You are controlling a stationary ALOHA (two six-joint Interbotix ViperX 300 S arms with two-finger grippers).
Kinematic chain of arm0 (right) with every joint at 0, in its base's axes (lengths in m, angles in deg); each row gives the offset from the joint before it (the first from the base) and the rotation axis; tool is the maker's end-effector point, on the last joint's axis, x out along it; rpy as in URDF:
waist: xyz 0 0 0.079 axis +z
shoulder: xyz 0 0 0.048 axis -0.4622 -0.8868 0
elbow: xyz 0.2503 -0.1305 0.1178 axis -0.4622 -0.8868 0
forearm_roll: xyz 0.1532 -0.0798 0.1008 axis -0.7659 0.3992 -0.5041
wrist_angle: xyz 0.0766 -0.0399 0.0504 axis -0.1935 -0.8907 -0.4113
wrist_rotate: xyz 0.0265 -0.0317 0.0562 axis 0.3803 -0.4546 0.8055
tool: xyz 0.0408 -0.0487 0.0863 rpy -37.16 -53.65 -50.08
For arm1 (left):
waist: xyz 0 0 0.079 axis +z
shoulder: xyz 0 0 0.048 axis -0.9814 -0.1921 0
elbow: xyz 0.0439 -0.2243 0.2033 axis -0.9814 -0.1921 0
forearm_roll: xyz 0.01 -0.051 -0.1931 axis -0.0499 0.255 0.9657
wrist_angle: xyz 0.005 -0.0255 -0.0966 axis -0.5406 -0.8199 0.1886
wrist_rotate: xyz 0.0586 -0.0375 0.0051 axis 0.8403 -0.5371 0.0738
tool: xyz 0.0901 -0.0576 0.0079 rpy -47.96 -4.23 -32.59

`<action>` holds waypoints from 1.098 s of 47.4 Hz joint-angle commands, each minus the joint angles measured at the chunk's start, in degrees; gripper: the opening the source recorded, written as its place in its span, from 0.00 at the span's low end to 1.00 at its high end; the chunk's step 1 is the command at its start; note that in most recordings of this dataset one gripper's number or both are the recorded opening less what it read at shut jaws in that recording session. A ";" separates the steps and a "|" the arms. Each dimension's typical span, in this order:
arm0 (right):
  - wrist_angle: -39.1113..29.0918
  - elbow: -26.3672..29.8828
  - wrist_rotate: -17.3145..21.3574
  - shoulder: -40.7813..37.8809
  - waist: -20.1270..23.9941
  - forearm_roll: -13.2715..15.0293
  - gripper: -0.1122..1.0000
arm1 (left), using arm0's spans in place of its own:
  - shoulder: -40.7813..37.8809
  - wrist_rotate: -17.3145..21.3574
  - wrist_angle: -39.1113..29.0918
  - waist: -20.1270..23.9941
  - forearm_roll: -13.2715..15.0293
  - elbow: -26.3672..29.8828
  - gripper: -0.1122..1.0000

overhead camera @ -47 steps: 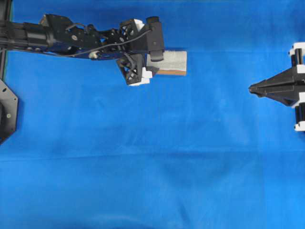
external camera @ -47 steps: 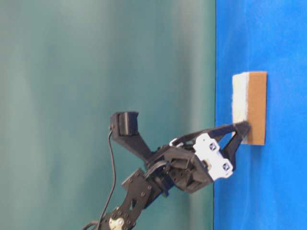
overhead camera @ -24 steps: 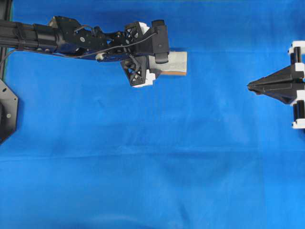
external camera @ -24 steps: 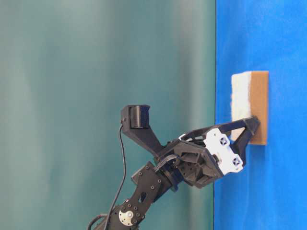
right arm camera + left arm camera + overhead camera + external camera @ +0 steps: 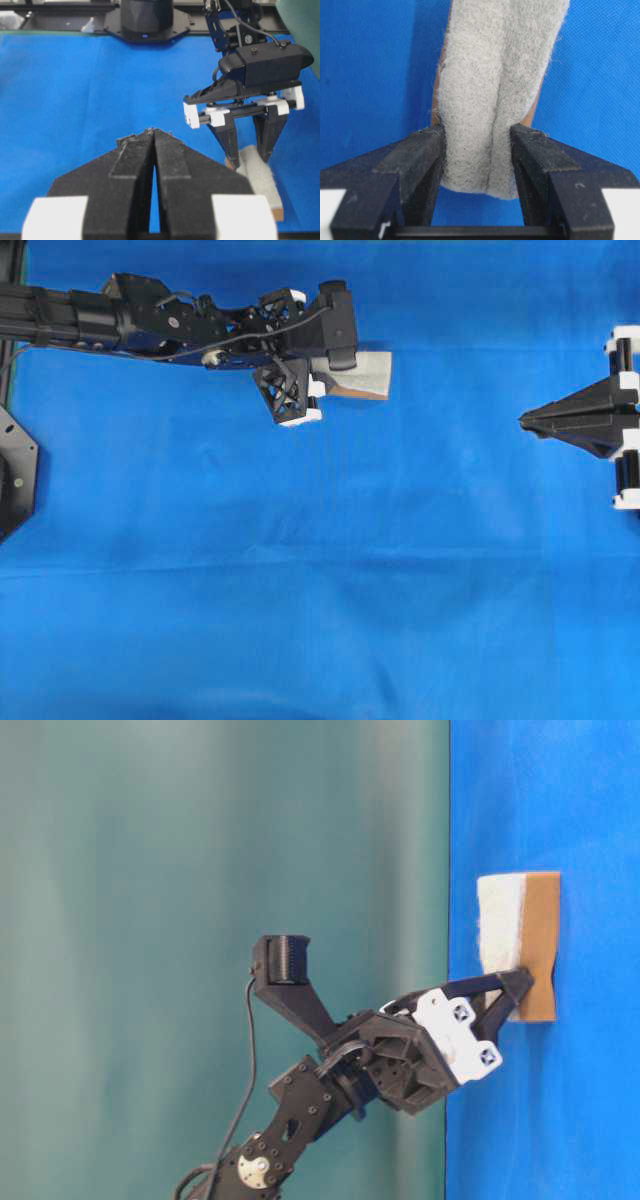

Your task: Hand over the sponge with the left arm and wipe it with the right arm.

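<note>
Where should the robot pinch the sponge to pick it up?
Pinch the sponge across its narrow width, near the end facing the left gripper, coming from above. It lies flat on the blue cloth, so only its long sides are free. The fingers already straddle and squeeze that end.

Sponge [image 5: 490, 95]: rough fuzzy grey felt top. Blue cloth [image 5: 300, 590]: matt, faintly creased. Claw fingers [image 5: 420, 155]: matt black.
</note>
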 commanded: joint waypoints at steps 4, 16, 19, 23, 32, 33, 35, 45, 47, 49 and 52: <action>0.18 1.76 0.09 -0.44 -0.09 -0.09 0.10 | 5.80 -1.41 -1.49 -1.32 -0.09 0.62 0.44; -0.70 3.25 0.09 -3.34 -0.18 -0.18 0.10 | 11.60 -4.66 -4.92 -5.63 -0.09 0.62 0.44; -1.23 4.04 0.09 -4.57 -0.09 -0.26 0.10 | 12.66 -4.92 -5.71 -6.86 -0.09 0.70 0.43; -1.58 4.83 0.09 -6.15 -0.18 -0.26 0.10 | 13.54 -5.36 -6.15 -8.53 -0.09 0.79 0.39; -1.58 7.29 0.09 -11.87 -0.53 -0.26 0.10 | 13.54 -6.77 -6.68 -9.93 0.00 0.70 0.39; -1.58 7.56 0.09 -12.57 -0.62 -0.26 0.10 | 13.54 -6.94 -6.86 -9.93 -0.09 0.70 0.39; -1.67 8.35 0.18 -14.06 -0.62 -0.35 0.10 | 13.62 -7.12 -6.94 -9.93 -0.09 0.62 0.39; -1.67 13.10 0.26 -22.76 -0.70 -0.44 0.11 | 13.62 -7.47 -7.38 -10.11 -0.09 0.53 0.39; -1.67 14.50 0.18 -24.96 -0.79 -0.44 0.11 | 13.62 -7.47 -7.47 -10.11 -0.09 0.53 0.39; -1.67 15.56 0.26 -26.72 -0.88 -0.44 0.13 | 13.62 -7.47 -7.65 -10.11 -0.09 0.53 0.39; -1.85 17.14 0.18 -29.36 -0.88 -0.44 0.29 | 13.71 -7.47 -7.82 -10.11 -0.09 0.53 0.39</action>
